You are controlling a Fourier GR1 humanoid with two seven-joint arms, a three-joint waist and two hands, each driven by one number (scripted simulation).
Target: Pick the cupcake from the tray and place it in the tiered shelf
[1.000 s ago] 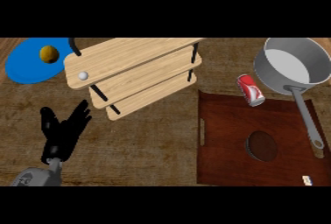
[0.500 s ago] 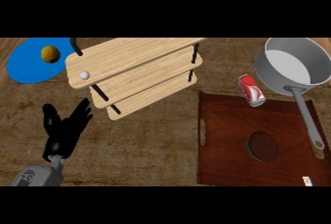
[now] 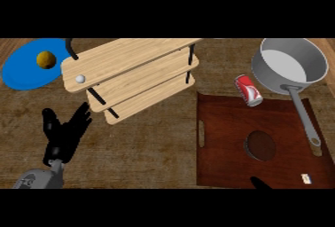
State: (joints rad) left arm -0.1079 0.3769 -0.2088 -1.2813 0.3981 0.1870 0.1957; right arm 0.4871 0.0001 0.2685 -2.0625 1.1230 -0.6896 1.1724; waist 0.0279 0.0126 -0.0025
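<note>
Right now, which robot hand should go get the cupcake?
Probably the right robot hand: it shows at the tray's lower edge, near the cupcake. The left robot hand rests open beside the tiered shelf.

here's the left hand (image 3: 63,133), matte black all over, slim segmented fingers and a thumb, narrowing to a thin grey wrist. below it a grey forearm (image 3: 40,179), rounded and metallic-looking, with a darker circular marking on its casing near the wrist end. no cables or screws to make out. over at the lower edge on the right, just a small black tip of the right hand (image 3: 260,184) shows, same dark finish, too little of it to tell its shape.
</note>
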